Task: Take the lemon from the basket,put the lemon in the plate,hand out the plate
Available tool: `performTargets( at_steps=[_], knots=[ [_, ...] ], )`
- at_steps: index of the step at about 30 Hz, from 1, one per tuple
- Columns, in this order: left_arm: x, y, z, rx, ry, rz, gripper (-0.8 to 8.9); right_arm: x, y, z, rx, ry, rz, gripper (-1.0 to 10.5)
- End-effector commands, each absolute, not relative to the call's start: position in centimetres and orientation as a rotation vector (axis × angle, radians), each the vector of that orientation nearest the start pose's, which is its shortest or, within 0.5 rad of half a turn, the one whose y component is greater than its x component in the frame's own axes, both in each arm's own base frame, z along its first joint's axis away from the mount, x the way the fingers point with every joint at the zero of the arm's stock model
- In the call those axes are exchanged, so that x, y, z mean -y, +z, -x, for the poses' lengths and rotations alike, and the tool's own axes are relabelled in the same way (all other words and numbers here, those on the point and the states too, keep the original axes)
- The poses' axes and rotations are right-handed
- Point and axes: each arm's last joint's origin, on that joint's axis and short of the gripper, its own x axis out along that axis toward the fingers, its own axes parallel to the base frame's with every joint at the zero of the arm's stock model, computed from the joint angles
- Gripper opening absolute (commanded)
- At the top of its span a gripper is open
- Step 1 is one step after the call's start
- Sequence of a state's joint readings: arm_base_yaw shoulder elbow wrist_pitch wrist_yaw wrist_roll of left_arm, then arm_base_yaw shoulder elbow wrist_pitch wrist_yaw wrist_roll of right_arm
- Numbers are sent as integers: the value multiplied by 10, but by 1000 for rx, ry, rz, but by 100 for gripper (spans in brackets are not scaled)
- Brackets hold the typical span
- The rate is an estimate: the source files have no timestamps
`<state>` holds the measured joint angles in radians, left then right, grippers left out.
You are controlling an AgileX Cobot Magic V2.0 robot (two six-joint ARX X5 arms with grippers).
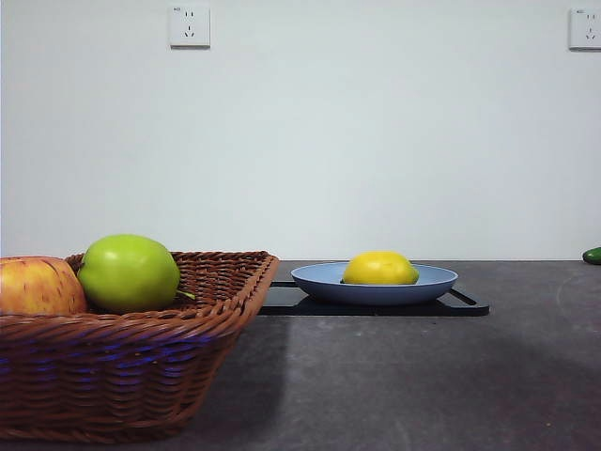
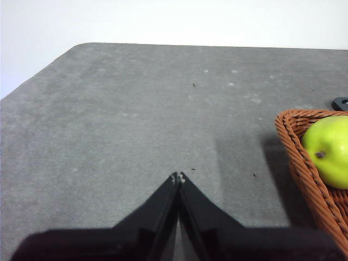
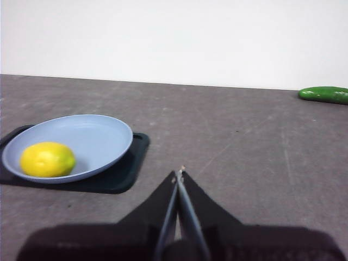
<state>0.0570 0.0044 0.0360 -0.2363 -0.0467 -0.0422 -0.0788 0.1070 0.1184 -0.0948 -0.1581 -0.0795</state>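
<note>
Basket: the large brown woven wicker basket [image 1: 141, 348] stands at about 8 o'clock in the front view, holding a red-yellow apple [image 1: 38, 286] and a round green apple [image 1: 129, 272].
Left gripper: the left gripper [image 2: 178, 178] is clenched on nothing over bare grey table, the basket rim at its 3 o'clock.
Tray: a flat black rectangular tray [image 1: 465, 303] lies under the plate.
Plate: the round shallow blue plate [image 1: 319, 279] sits on the tray, right of the basket.
Lemon: the smooth bright-yellow oval lemon [image 1: 380, 269] already rests in the plate.
Right gripper: the right gripper [image 3: 179, 174] is pinched closed and empty, plate at its 10 o'clock.
Cucumber: a dark green cucumber [image 3: 324, 94] lies well apart at 2 o'clock.
Step in hand: likely handing out the plate. Open the jaws, take the near rim squarely, and lift level so the lemon does not roll.
</note>
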Motion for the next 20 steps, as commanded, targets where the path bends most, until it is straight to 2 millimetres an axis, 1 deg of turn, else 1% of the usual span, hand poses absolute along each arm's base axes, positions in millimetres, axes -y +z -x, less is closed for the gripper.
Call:
performTargets(
  at_steps=[1,10,20],
  knots=[
    [-7,149,-94,-208,110,35,9,4,177,-98,-78,75,41,3],
    [-7,149,-94,-208,110,35,9,3,158,-97,-80,85,0,3],
    [-7,150,-94,-207,110,35,9,2,154,-96,-118,86,37,3]
  ],
)
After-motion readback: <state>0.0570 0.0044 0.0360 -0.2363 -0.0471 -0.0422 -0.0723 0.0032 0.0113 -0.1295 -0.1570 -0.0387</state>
